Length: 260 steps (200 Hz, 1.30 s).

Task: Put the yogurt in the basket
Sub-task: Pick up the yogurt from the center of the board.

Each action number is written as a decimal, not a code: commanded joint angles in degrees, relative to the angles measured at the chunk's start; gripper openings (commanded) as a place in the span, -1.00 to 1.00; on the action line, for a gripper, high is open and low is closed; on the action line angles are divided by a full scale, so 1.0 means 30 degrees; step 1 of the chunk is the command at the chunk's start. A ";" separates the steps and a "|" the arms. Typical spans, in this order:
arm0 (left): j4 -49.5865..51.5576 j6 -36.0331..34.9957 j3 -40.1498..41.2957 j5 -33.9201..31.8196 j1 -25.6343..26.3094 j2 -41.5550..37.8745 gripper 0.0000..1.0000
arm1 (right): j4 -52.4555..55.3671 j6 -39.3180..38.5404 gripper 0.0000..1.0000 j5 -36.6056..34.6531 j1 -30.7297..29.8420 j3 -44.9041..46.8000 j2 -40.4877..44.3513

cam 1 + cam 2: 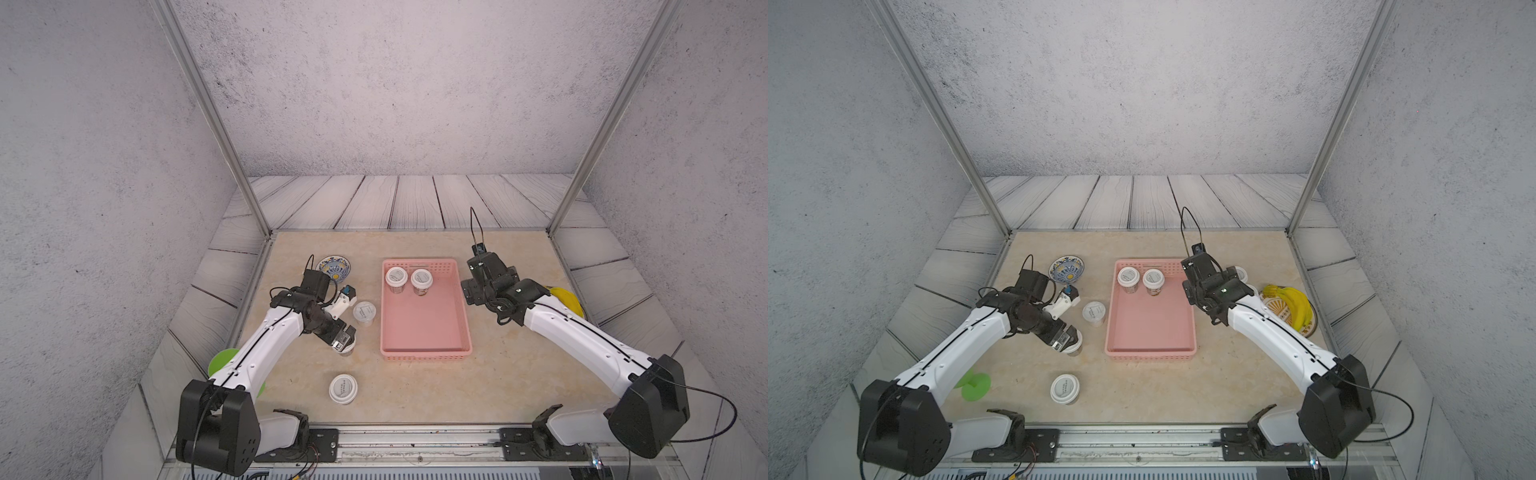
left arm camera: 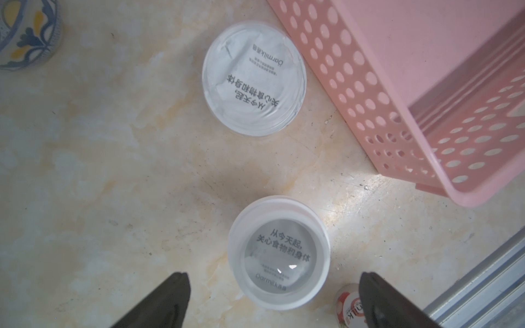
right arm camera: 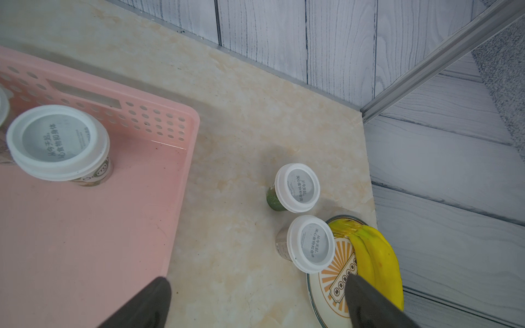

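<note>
Two yogurt cups (image 1: 396,276) (image 1: 421,279) are sitting in the pink basket (image 1: 424,332) at its 12 o'clock end. Five are waiting outside. The left gripper (image 2: 272,295) and right gripper (image 3: 255,304) are both hanging wide open, holding nothing.

Speckled grey walls (image 1: 374,83) enclose a beige marbled tabletop (image 1: 415,386), bordered by grey wood-grain panels (image 1: 415,203) and two slanting aluminium posts (image 1: 208,112), under even light.

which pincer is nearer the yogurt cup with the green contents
Right. The right pincer hangs open just short of the green cup beside the banana plate. The left pincer is beyond the basket.
</note>
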<state>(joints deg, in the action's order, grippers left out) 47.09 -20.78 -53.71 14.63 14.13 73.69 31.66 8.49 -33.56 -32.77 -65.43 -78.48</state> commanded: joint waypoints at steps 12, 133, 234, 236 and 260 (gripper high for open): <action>-0.0910 0.0477 0.0746 -0.0303 0.0193 0.0510 0.97 | -0.0446 -0.0112 0.99 -0.0757 -0.0002 0.0159 0.0291; -0.0621 0.1505 0.0255 0.0806 -0.0008 0.2441 0.86 | -0.0549 -0.0135 0.99 -0.0476 0.0160 0.0123 0.0000; -0.0755 0.1468 0.0367 0.1099 -0.0227 0.2565 0.57 | -0.0550 0.0011 1.00 -0.0152 0.0358 0.0110 -0.0120; -0.0755 0.1474 0.0351 0.1099 -0.0228 0.2565 0.56 | -0.0560 0.0011 1.00 -0.0151 0.0351 0.0103 -0.0120; -0.0785 0.1475 0.0389 0.1128 -0.0213 0.2585 0.52 | -0.0486 -0.0003 0.99 -0.0208 0.0350 0.0101 -0.0122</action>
<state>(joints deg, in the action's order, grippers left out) 44.38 -16.45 -51.83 17.85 13.85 80.71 29.98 8.29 -34.37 -31.94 -65.25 -78.52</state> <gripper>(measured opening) 0.769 0.997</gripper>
